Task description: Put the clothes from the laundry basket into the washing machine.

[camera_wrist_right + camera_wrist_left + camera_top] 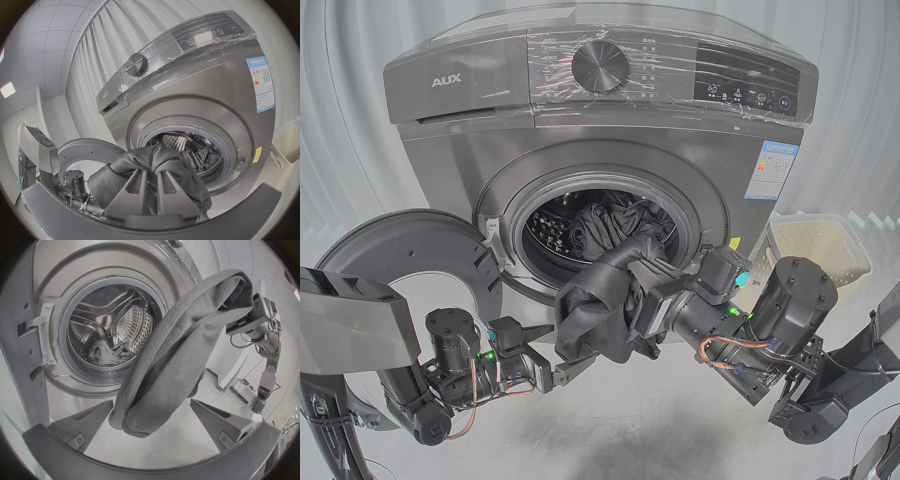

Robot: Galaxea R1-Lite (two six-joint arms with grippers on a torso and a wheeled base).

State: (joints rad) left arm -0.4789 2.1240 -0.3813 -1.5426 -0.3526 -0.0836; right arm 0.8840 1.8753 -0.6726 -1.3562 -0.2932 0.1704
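Note:
My right gripper point(640, 267) is shut on a dark grey garment point(590, 312), holding it just in front of the washing machine's open port point(600, 187). In the right wrist view its fingers point(137, 190) pinch the bunched garment point(118, 178). The cloth hangs down in a long fold point(175, 358). Its lower end dangles between the spread fingers point(84, 421) of my open left gripper point(573, 342), which sits low in front of the machine. Other dark clothes point(606, 225) lie inside the drum point(106, 321). The cream laundry basket point(825, 250) stands to the machine's right.
The round machine door point(406, 256) is swung wide open to the left, just above my left arm. The basket's perforated wall point(290, 143) sits close beside the machine's right side. Bare grey floor point(612, 412) lies in front of the machine.

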